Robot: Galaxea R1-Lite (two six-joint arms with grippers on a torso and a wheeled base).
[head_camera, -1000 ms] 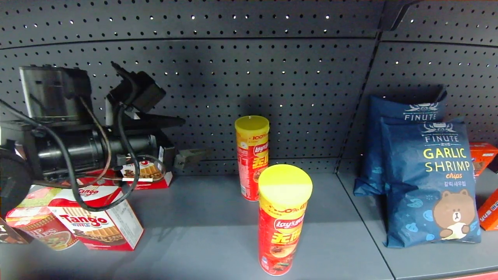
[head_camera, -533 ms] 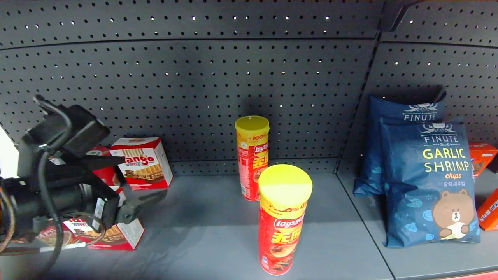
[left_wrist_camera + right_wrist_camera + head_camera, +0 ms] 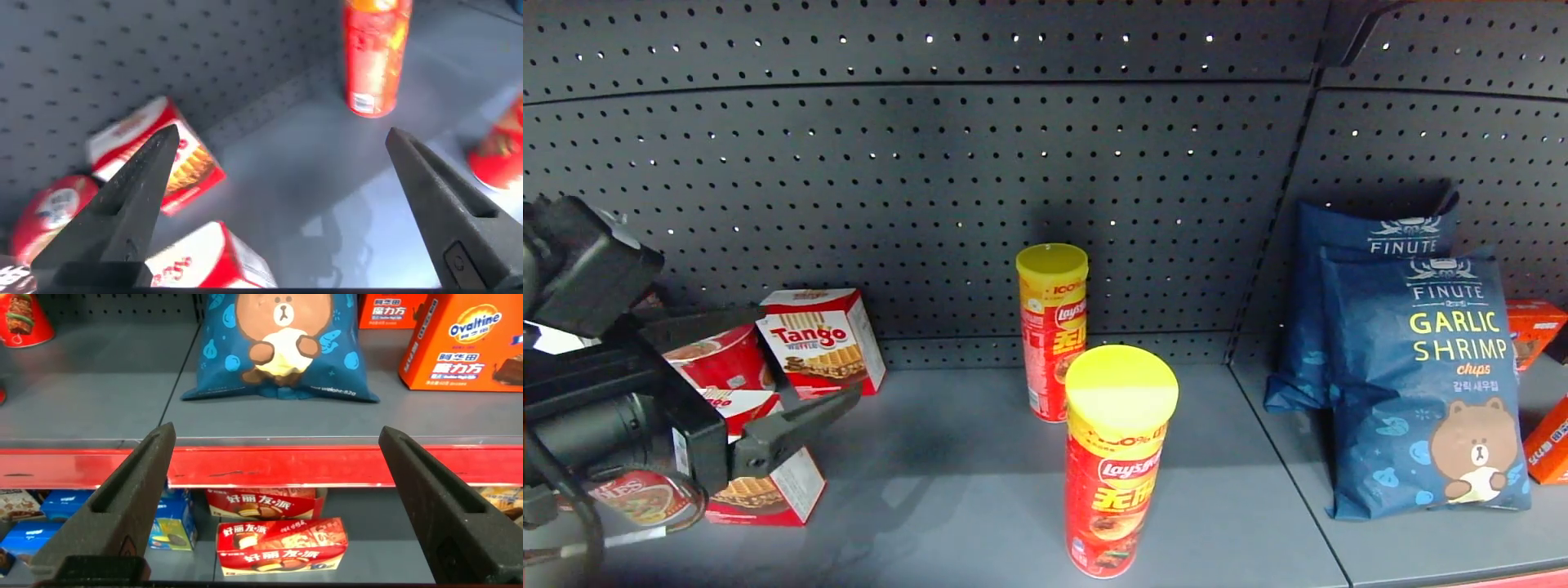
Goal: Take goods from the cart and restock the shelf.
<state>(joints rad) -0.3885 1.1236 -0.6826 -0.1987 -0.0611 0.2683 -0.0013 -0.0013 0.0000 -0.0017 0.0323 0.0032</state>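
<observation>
Shelf (image 3: 964, 490): grey deck, pegboard back, part stocked. L gripper (image 3: 279, 135) hangs over its left end, jaws spread wide, nothing held. R gripper (image 3: 278, 433) is low, facing a red lip (image 3: 270, 465), likewise wide open and empty. Goods on the deck: bags (image 3: 1421, 384) at right, back can (image 3: 1052, 331) and front can (image 3: 1117, 465) upright mid-shelf, back box (image 3: 821, 343), front box (image 3: 799, 490) and a cup (image 3: 719, 363) at left.

Risks, my call. Biggest: if the L arm pulls out low or sideways it could sweep the front box, which sits under the lower finger near the deck edge. I think they're apart, but the arm hides the gap, so not sure. A knock there sends it off the front. Next: the front can is tall, narrow and close to the edge. A swing across w/ the next item tips it, and it'd roll. The back box stands just past the fingers, so pushing fwd clips it.

Around: orange boxes (image 3: 1535, 327) beyond the bags, more stock (image 3: 282, 543) on the tier below. In the way for the next drop: cans take the middle, and the free deck is betw. boxes and cans.
</observation>
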